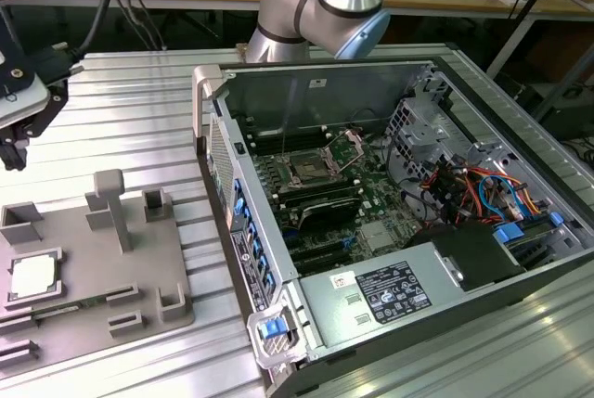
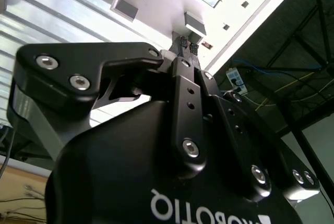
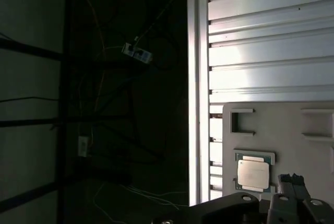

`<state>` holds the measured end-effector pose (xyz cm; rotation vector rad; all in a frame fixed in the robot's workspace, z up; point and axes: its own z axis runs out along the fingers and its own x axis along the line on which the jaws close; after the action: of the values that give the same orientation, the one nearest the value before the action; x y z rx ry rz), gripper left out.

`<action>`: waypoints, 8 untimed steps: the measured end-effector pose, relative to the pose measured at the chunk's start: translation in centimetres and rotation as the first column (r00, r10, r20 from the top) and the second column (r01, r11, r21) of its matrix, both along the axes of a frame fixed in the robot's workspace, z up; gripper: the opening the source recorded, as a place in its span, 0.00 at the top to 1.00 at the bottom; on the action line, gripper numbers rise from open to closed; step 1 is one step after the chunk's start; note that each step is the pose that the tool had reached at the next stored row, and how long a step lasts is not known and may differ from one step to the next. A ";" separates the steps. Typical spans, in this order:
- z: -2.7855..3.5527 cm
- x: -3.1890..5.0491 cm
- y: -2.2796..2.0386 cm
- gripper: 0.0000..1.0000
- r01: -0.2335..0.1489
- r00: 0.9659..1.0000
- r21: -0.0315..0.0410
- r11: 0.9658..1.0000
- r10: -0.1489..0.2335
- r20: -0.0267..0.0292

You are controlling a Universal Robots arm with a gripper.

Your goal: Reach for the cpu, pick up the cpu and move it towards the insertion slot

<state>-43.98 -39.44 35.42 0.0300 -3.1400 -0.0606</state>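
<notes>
The cpu (image 1: pixel 32 277), a flat silvery square chip with a thin green rim, lies in a recess of the grey fixture plate (image 1: pixel 93 259) at the exterior view's left. In the first wrist view the cpu (image 3: pixel 254 174) lies on that plate just beside my fingertips (image 3: pixel 286 181). My gripper (image 1: pixel 11 155) hangs well above the table, farther back than the chip, and holds nothing. Its fingertips (image 2: pixel 182 44) sit close together, shut. The insertion slot (image 1: pixel 306 172), a silver-framed square socket with raised wire levers, sits on the motherboard inside the open computer case.
The open computer case (image 1: pixel 390 222) fills the exterior view's right, with cables and a drive cage inside. Upright grey posts (image 1: pixel 113 208) stand on the fixture plate. The ribbed aluminium table (image 1: pixel 130 110) ends close to the gripper, with dark floor beyond.
</notes>
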 end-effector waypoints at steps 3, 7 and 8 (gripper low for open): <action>-0.27 -0.73 -0.49 0.89 0.000 1.000 0.000 1.000 0.000 0.000; -0.47 -1.86 -0.87 0.89 0.000 1.000 0.000 1.000 0.000 0.000; -0.50 -2.05 -0.93 0.89 0.000 1.000 0.000 1.000 0.000 0.000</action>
<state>-46.03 -40.37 34.93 0.0300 -3.1401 -0.0604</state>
